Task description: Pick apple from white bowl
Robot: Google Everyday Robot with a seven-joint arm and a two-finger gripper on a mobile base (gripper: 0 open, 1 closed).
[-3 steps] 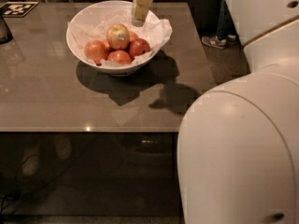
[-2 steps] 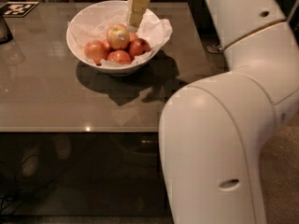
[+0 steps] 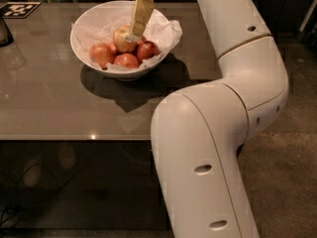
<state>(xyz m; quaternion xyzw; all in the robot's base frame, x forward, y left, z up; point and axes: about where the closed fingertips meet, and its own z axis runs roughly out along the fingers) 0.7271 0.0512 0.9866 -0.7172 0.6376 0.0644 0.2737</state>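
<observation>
The white bowl (image 3: 84, 48) stands on the grey table, lined with crumpled white paper. In it lies the yellow-gold apple (image 3: 123, 39) at the back, with three redder apples (image 3: 126, 60) around its front. My gripper (image 3: 134, 33) reaches down from above toward the bowl, its tan finger above the right side of the yellow-gold apple, not yet touching it. The apple still rests in the bowl.
My white arm (image 3: 218, 123) fills the right half of the view, bending over the table's right edge. A dark object (image 3: 4, 31) stands at the table's far left, and a black-and-white marker tag (image 3: 19, 9) lies at the back left corner.
The gripper has moved down and to the left, from above the bowl's back rim toward the yellow-gold apple. The arm has swung further into view. The apples have not moved.
</observation>
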